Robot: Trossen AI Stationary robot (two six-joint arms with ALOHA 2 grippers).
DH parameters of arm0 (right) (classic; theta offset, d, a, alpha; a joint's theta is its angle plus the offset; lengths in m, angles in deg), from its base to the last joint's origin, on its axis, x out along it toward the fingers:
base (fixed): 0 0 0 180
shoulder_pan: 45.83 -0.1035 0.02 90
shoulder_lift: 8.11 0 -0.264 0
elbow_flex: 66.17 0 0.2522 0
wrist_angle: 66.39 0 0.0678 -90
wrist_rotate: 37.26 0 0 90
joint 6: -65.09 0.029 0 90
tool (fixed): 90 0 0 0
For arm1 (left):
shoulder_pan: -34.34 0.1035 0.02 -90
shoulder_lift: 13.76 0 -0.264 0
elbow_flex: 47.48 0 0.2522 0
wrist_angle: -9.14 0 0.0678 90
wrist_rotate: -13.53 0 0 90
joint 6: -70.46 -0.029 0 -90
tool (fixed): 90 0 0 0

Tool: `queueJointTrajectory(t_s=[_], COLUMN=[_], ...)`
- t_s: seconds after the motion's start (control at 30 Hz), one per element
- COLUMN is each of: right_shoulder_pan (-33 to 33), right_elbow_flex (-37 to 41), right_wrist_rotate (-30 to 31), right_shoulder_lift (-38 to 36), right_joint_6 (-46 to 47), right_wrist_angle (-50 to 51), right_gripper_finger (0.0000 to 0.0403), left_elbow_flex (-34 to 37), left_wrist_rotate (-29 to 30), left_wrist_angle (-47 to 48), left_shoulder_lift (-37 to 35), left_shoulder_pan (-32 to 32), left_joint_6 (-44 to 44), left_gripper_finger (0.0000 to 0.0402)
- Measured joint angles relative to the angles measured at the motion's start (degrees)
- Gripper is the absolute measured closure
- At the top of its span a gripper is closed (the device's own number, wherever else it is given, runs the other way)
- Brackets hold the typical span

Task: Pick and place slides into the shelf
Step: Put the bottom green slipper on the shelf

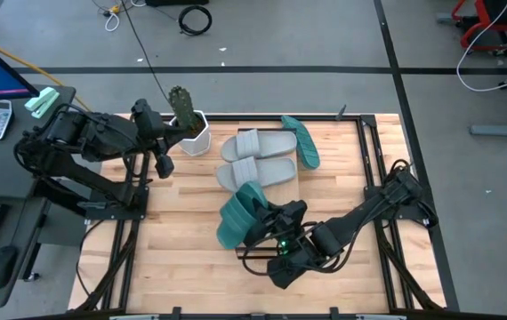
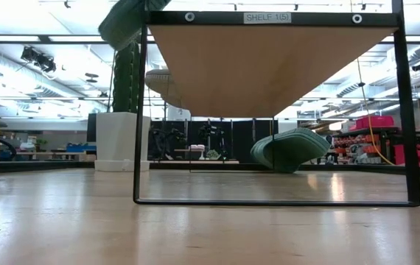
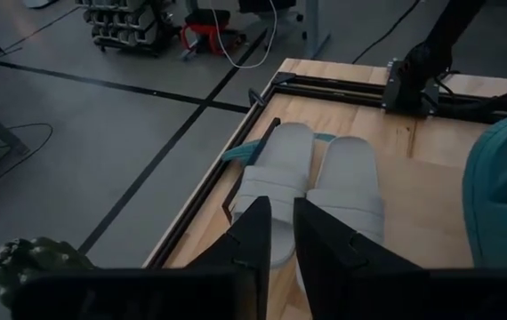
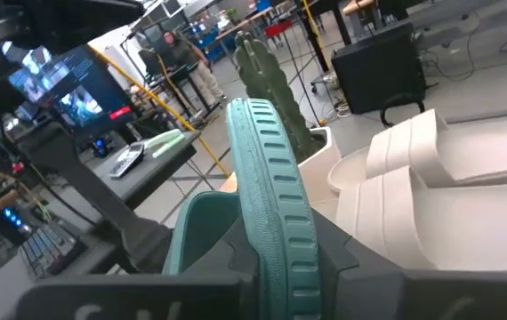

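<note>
Nearest the front table edge, right gripper [image 1: 267, 224] clamped on the sole edge of a teal slide [image 1: 238, 216], held on its side above the shelf's left edge. Beyond it, two grey slides [image 1: 257, 157] side by side on the shelf, soles down, touching. To their right, second teal slide [image 1: 306, 140] lying on the table beside the shelf. Farther left, left gripper [image 1: 162, 165] beside the white cactus pot [image 1: 193, 135], fingers [image 3: 255, 236] nearly together, holding nothing.
</note>
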Motion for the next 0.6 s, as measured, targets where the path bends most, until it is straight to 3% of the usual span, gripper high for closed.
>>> queueJointTrajectory(t_s=[0.6], right_shoulder_pan=[-0.04], right_elbow_flex=[0.00], right_wrist_rotate=[-3.48], right_shoulder_lift=[-0.23], right_joint_6=[1.91], right_wrist_angle=[3.50], right_gripper_finger=[0.0355], left_elbow_flex=[0.00], left_wrist_rotate=[-0.02], left_wrist_angle=[0.08], left_shoulder_lift=[0.00], left_shoulder_pan=[0.00], left_joint_6=[-0.92], left_gripper_finger=[0.0344])
